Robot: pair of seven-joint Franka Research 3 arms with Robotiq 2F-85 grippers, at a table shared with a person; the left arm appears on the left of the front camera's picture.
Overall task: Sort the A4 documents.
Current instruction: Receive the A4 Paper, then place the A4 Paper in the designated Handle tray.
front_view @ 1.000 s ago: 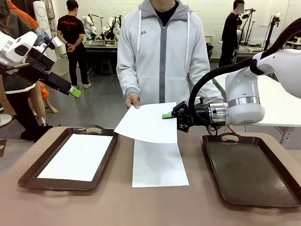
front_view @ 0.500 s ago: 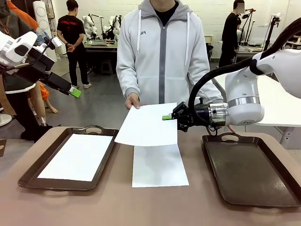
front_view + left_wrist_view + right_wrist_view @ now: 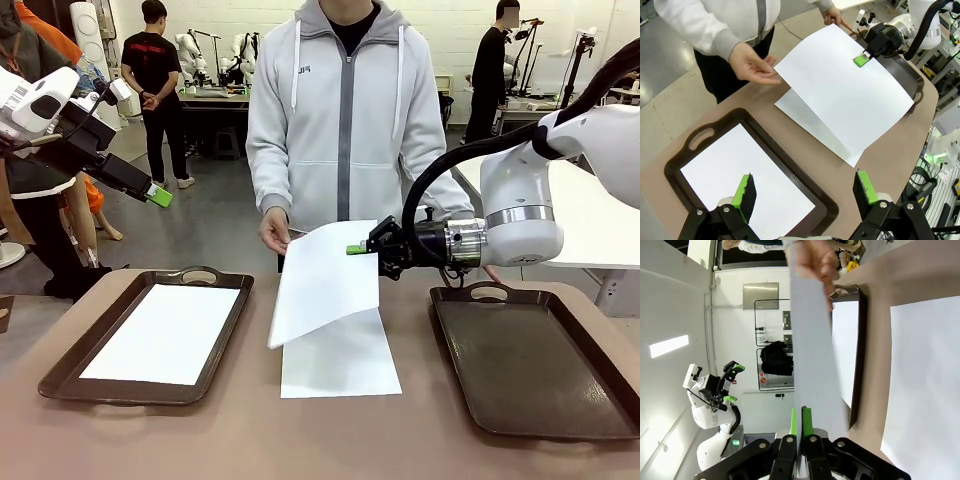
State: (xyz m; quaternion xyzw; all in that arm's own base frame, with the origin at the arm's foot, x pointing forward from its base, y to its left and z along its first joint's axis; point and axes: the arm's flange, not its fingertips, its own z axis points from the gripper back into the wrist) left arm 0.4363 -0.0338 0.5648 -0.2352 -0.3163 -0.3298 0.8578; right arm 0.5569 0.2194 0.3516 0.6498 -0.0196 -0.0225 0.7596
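Observation:
My right gripper [image 3: 358, 249] is shut on the right edge of a white A4 document [image 3: 325, 285], which slants down over the table's middle. That document [image 3: 845, 90] spreads wide in the left wrist view, with the right gripper [image 3: 862, 59] clamped on its edge. The person's hand [image 3: 274, 232] is at its corner; I cannot tell if it touches. Another sheet [image 3: 340, 355] lies flat beneath. A third sheet [image 3: 165, 332] rests in the left tray [image 3: 60, 383]. My left gripper [image 3: 158, 196] hangs open, high at the left, with its own fingers spread [image 3: 805, 192] above that tray.
A dark brown tray [image 3: 530, 360] with nothing in it sits at the right, below my right arm. The person stands close at the far edge. In the right wrist view, my right gripper [image 3: 800, 422] pinches the document [image 3: 812, 340] edge-on. People and tables stand farther back.
The held sheet's free side has dropped from nearly level to a steep slant. The person's hand has lowered slightly at its corner. Neither arm has moved.

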